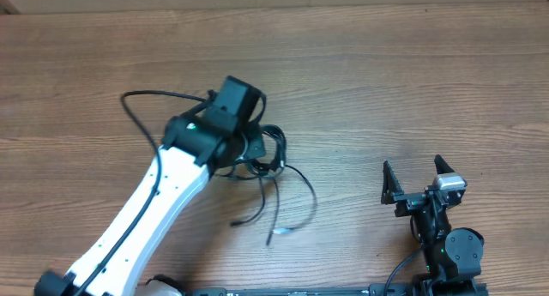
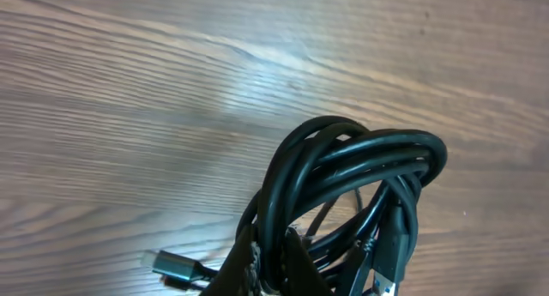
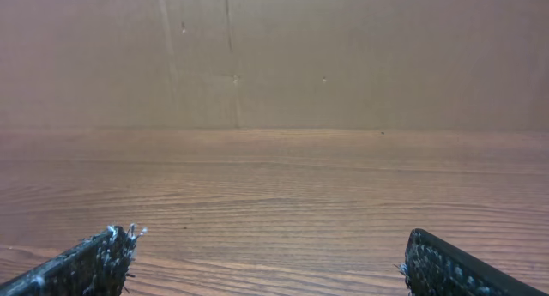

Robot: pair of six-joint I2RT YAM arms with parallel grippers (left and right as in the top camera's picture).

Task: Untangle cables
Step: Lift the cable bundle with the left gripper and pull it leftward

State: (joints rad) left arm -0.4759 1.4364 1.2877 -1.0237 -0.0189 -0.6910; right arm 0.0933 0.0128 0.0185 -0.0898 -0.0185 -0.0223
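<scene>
Cables (image 2: 360,154) bunched in clamped left tool (image 2: 270,270) — tips with plugs, right tool (image 3: 268,244) wide

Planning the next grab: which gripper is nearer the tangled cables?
Left. The left gripper is shut on the cables; the right gripper stands open, apart from them on the robot's right.

probably a robot lab: wood-grain table (image 1: 386,73), plain cardboard-like wall (image 3: 343,56) behind.

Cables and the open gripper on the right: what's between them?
Only bare wooden table lies between the cables and the right gripper, seen in the overhead view.
</scene>
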